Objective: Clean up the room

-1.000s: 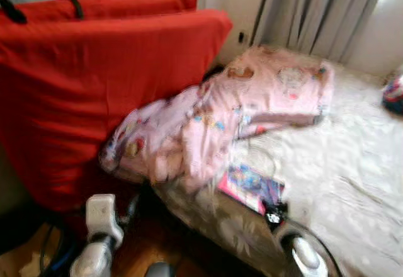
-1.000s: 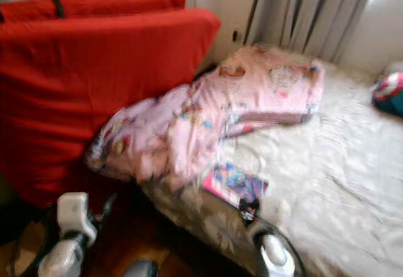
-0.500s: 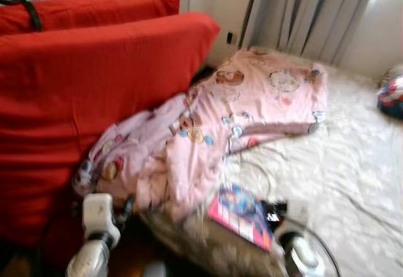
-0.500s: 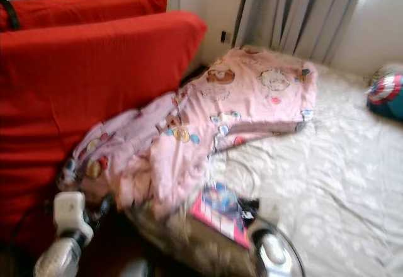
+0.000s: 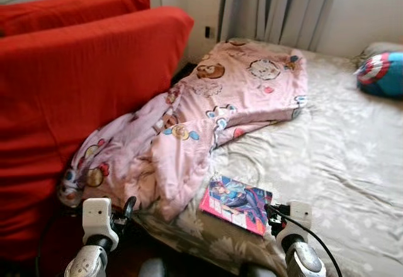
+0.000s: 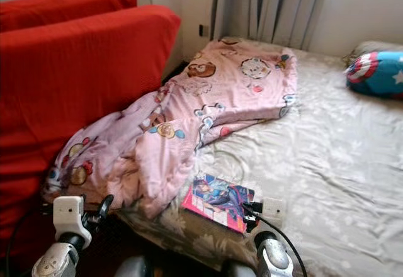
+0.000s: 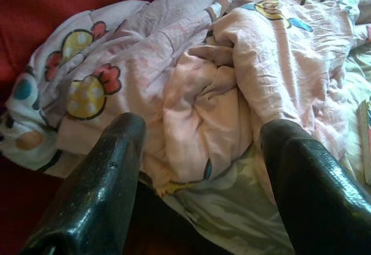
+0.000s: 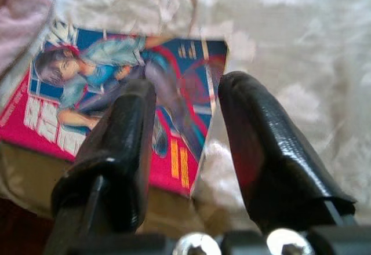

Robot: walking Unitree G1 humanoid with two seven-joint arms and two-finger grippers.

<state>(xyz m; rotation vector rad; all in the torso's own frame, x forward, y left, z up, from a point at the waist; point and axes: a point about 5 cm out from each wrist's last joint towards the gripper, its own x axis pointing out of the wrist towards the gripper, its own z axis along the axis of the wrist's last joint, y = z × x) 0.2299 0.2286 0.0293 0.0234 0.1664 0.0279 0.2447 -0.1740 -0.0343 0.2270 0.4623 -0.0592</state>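
A pink cartoon-print blanket [image 5: 208, 110] lies crumpled across the bed's left side and spills over its near corner. A bright comic book [image 5: 236, 203] lies flat at the bed's near edge, just right of the blanket. My left gripper [image 7: 206, 127] is open, low beside the bed corner, pointing at the bunched folds of the blanket [image 7: 197, 81] without touching them. My right gripper [image 8: 186, 87] is open just above the comic book [image 8: 116, 93], its fingers either side of the book's right-hand corner.
A big red cushioned sofa [image 5: 82, 82] stands close along the bed's left side. The pale floral sheet [image 5: 340, 145] covers the rest of the bed. A blue shield-print pillow [image 5: 381, 72] lies at the far right. Grey curtains [image 5: 277, 6] hang behind.
The whole picture has shifted and sharpened as the camera moved; the bed, blanket and book sit closer and more central. Both arms have moved but are still low.
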